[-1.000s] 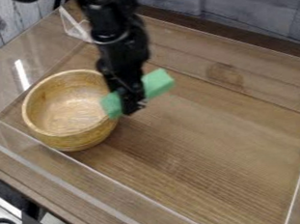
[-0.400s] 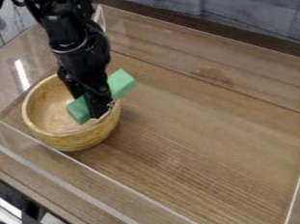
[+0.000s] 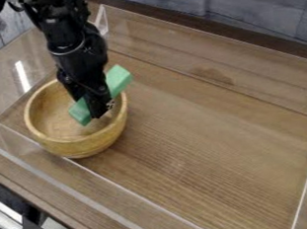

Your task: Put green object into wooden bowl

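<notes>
Since a second ago the gripper (image 3: 93,103) has carried the green object (image 3: 101,91) leftward across the worktop (image 3: 209,122), from beside the right rim of the wooden bowl (image 3: 68,134) to a spot above its hollow; over the last stretch the shift is small, and the bowl itself has moved slightly.

From the single camera view, looking down across the table, the black arm hangs over the bowl with the gripper pointing down. Its jaws are closed on the green object, which sits tilted, one end poking up and to the right of the fingers, the other end low and partly hidden behind them. That lower end lies over the inside of the bowl near its middle; whether it touches the wood cannot be told. The bowl stands near the left edge of the worktop, close to the clear wall (image 3: 20,57) that fences the surface, toward the front left corner.

The block looks stiff and light, with flat matte faces that should give the pads decent purchase and little chance of slipping. It shows no sign of being fragile, so a short drop into the hollow should do it no harm. A hold across its narrow middle, as now, seems the sensible grasp.
</notes>
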Motion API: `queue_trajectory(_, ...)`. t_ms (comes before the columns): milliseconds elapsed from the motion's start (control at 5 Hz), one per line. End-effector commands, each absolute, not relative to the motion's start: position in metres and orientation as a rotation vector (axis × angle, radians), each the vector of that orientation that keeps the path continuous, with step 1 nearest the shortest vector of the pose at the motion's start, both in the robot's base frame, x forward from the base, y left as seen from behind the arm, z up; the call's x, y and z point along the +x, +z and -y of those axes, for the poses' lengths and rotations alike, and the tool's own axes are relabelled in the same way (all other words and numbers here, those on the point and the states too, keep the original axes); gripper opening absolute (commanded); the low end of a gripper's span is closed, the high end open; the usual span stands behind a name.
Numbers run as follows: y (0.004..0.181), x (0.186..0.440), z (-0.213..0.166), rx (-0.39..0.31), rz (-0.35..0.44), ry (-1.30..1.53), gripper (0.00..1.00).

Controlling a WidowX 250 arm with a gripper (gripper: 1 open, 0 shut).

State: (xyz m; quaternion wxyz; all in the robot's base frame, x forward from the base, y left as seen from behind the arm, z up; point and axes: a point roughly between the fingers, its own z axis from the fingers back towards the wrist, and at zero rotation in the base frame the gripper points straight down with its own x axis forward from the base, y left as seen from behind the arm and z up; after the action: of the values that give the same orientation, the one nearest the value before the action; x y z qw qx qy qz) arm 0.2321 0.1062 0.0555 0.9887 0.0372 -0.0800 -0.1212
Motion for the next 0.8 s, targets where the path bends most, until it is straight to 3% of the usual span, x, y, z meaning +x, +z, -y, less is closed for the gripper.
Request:
queue_trajectory(0, 0.056, 0.239, -0.115, 0.099, 0.189, -0.131, 0.0)
queue_trajectory(200, 0.047, 0.242, -0.12, 0.105, 0.186, -0.025, 0.0)
queue_trajectory(600, 0.079, 0.238, -0.118, 0.092, 0.19, -0.051, 0.0)
